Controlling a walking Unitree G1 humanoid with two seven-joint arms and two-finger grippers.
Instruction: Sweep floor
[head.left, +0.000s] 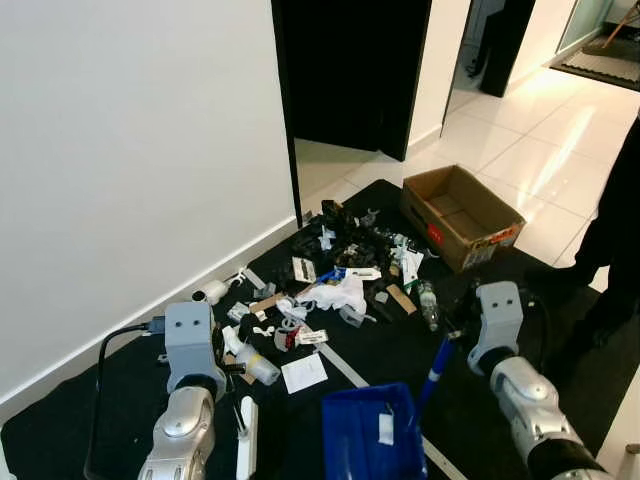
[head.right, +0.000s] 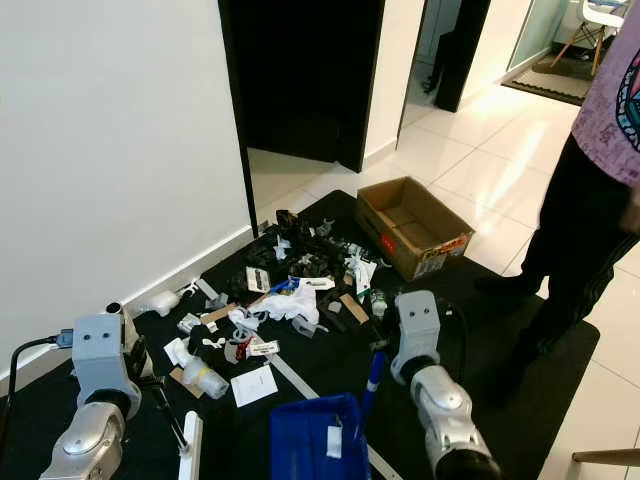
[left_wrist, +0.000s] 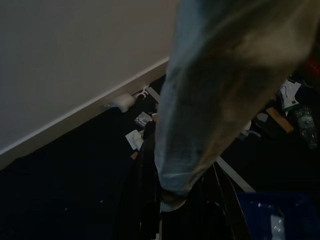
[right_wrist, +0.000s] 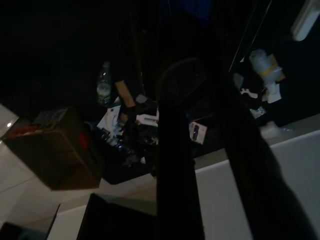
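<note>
A heap of litter (head.left: 340, 270) lies on a black mat (head.left: 90, 420): paper scraps, wrappers, black bits, a white cloth and a plastic bottle (head.left: 428, 303). My left gripper (head.left: 236, 405) is held high at the near left, shut on a white broom handle (head.left: 246, 442), which looms as a blurred pale shaft (left_wrist: 200, 100) in the left wrist view. To the right, my right gripper (head.left: 447, 345) holds the blue handle (head.left: 436, 375) of a blue dustpan (head.left: 370, 435). The dustpan rests on the mat in front of me with a scrap inside.
An open cardboard box (head.left: 460, 215) stands at the mat's far right edge. A white wall (head.left: 130, 150) runs along the left, ending at a dark doorway (head.left: 350, 70). A person (head.right: 590, 200) stands on the right by the mat. A black cable (head.left: 105, 365) loops near my left arm.
</note>
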